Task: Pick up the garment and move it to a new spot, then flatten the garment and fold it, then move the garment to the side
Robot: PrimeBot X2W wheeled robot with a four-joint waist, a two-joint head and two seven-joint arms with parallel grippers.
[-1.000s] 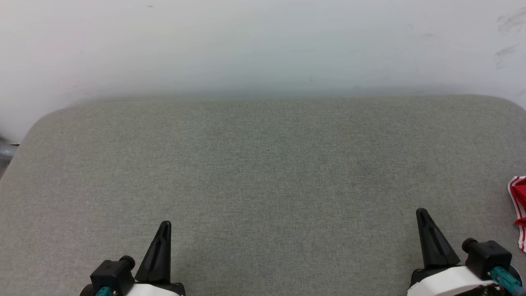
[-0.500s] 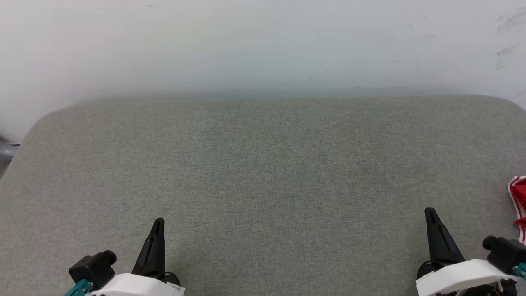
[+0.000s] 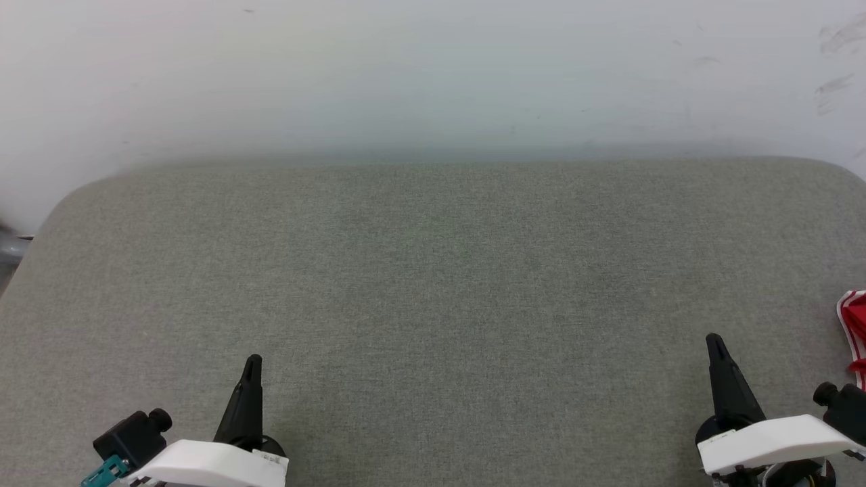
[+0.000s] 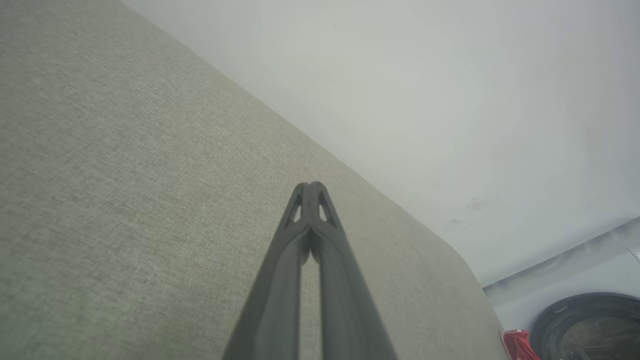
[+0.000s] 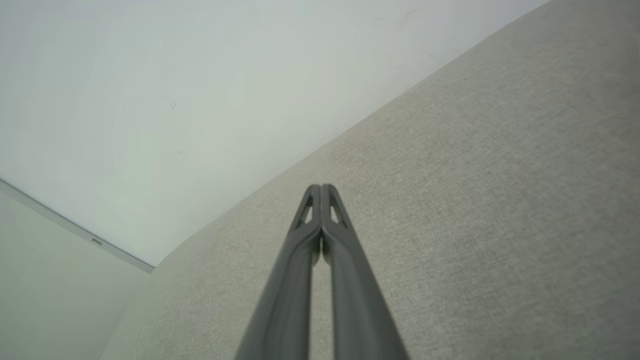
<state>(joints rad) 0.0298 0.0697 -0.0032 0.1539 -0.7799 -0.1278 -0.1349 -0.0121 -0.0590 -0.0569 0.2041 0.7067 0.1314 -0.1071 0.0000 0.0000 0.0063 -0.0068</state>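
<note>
- A grey fabric-covered pad (image 3: 433, 304) with rounded corners is spreading across the head view, backing onto a white wall (image 3: 433, 67) that is showing faint scuffs at its upper right.
- The left gripper (image 3: 252, 362) is sitting at the lower left over the pad, its 2 dark fingers pressed together with nothing between them, pointing toward the wall.
- The right gripper (image 3: 714, 341) is sitting at the lower right, its 2 fingers likewise closed on nothing.
- The garment (image 3: 854, 328), red with red-and-white striped trim, is lying at the pad's right edge, near the right gripper's wrist and well apart from the left gripper; most of it is running out of frame.
</note>
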